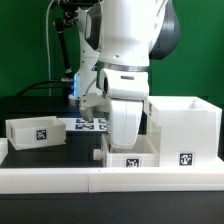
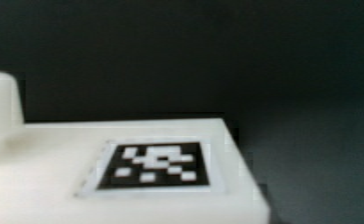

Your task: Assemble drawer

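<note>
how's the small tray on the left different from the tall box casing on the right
The small tray is low and shallow, while the box casing is clearly taller and bulkier. The small tray sits alone on the black table at the exterior view's left. The box casing sits at the exterior view's right, close behind the front rail, with the arm beside it. Both are white and show a black-and-white square tag on the near face.

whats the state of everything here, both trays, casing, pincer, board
loose tray: on the table at the exterior view's left, open top up, apart from the rest
near tray: partway out of the casing, under the arm
casing: standing, opening upward, near tray partly inside
pincer: low at the near tray, jaws hidden, open or shut unclear
marker board: flat on the table
</note>
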Available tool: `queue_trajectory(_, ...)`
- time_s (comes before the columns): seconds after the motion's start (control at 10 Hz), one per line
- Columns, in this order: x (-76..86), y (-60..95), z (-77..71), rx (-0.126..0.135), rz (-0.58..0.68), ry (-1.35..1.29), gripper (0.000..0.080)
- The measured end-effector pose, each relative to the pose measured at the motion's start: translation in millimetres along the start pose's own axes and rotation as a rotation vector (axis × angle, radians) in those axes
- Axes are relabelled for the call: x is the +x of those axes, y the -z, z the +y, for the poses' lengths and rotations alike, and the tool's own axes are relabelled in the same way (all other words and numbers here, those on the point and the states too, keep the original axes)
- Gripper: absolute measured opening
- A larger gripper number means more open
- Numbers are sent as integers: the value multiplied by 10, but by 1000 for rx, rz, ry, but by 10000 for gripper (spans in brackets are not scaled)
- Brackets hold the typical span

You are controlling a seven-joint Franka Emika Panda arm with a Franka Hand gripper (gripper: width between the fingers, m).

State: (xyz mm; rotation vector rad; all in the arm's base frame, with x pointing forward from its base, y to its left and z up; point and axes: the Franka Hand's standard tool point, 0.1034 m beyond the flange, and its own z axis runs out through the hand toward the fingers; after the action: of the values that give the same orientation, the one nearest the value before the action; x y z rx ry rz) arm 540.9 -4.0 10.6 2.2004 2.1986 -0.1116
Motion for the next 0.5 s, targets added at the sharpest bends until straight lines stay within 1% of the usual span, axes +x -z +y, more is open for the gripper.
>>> queue_trajectory(0.5,15,-8,2,1,0,-21,41)
